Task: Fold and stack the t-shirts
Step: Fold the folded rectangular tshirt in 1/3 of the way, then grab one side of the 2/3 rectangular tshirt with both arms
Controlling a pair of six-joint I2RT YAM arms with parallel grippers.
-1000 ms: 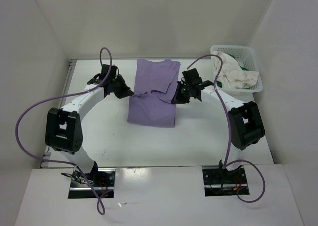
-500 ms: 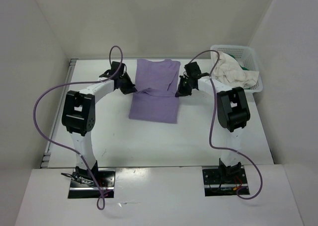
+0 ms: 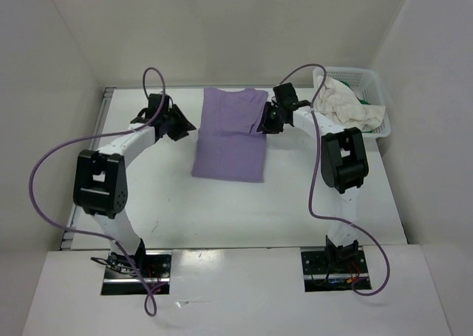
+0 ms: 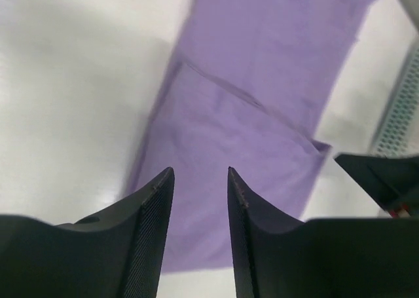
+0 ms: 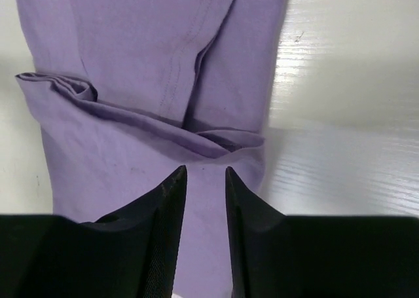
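The lavender t-shirt (image 3: 230,140) lies flat in the middle of the table, its near half folded over into a narrow rectangle. My left gripper (image 3: 185,128) hangs at the shirt's left edge, open, with only cloth showing between its fingertips (image 4: 200,170). My right gripper (image 3: 264,123) hovers over the shirt's right edge, open too, above a creased fold (image 5: 216,141). Neither holds anything. A cream-white t-shirt (image 3: 347,107) is bunched in the basket, with a bit of the green one (image 3: 366,98) behind it.
The white lattice basket (image 3: 373,76) stands at the back right corner, close to my right arm. White walls close in the table at the back and on both sides. Purple cables loop above both arms.
Both grippers were shut on the shirt's side edges and have opened and let go. The left gripper has drawn back to the left, and the fold now lies flat.
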